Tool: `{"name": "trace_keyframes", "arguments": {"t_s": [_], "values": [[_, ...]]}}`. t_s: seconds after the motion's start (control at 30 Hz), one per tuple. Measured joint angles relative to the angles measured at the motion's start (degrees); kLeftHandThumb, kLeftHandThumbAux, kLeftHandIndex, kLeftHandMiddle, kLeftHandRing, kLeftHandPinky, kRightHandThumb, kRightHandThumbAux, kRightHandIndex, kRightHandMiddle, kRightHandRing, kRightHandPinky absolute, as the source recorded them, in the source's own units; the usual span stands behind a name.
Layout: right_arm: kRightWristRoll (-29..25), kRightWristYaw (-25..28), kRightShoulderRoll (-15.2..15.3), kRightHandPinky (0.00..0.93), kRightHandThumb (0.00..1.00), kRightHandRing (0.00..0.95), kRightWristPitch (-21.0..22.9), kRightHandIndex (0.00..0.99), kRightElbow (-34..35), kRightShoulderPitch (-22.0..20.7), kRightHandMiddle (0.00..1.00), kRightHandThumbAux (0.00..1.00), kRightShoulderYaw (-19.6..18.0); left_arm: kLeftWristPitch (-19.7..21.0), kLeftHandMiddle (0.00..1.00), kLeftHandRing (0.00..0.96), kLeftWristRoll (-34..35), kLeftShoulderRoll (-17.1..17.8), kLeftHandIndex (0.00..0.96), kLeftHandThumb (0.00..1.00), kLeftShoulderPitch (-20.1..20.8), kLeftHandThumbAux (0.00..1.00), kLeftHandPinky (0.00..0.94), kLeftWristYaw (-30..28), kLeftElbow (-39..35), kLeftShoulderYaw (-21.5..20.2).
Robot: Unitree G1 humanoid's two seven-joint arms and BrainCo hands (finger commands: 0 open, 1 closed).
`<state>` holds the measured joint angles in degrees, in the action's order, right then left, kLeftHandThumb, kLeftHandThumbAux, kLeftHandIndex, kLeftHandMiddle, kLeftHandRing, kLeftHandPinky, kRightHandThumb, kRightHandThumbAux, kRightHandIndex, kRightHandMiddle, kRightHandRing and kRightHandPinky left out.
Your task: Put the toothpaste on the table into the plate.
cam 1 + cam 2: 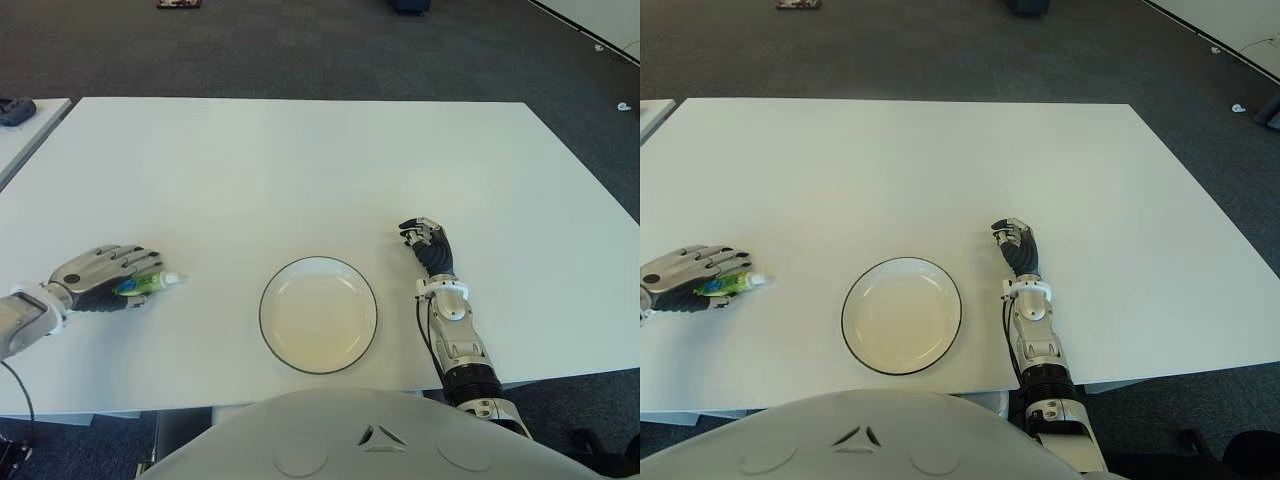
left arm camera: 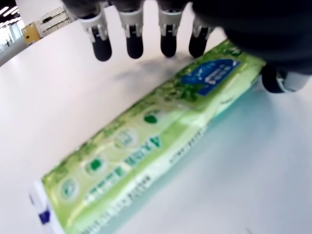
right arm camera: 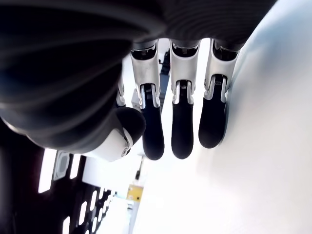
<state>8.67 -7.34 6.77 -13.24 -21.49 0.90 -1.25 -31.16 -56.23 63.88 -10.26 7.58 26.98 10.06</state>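
Left hand: my left hand [image 1: 100,277] was at the left edge of the desk, toward the near side, laid over the toothpaste with the fingers [image 2: 134,36] curved down across the tube. My wrist view showed the fingertips past one long side of the tube and the thumb at the other, so the hand was still open around it; the tube still lay flat on the desk.

Toothpaste: the toothpaste [image 1: 148,284] was a green and white tube with a blue label, lying on the desk under my left hand. Its white cap end stuck out from beneath the fingers and pointed toward the plate. It was well apart from the plate and not in it.

Desk: the desk [image 1: 300,170] was white and bare across its far half.

Plate: the plate [image 1: 318,314] was white with a dark rim, sitting near the middle of the near edge of the desk, between my two hands. Nothing lay in it.

Right hand: my right hand [image 1: 428,243] was just to the right of the plate, with the forearm running back toward the near edge. Its fingers [image 3: 183,131] were bent loosely together and held nothing.
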Motion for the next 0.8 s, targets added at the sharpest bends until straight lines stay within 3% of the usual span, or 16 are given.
{"name": "trace_keyframes", "arguments": {"t_s": [0.8], "values": [[0.01, -0.01, -0.01, 0.431, 0.707, 0.411, -0.21, 0.419, -0.04, 0.03, 0.426, 0.729, 0.01, 2.73, 0.000, 0.000, 2.98, 1.82, 0.000, 0.457, 2.14, 0.152, 0.000, -0.78, 1.85, 4.61]]}}
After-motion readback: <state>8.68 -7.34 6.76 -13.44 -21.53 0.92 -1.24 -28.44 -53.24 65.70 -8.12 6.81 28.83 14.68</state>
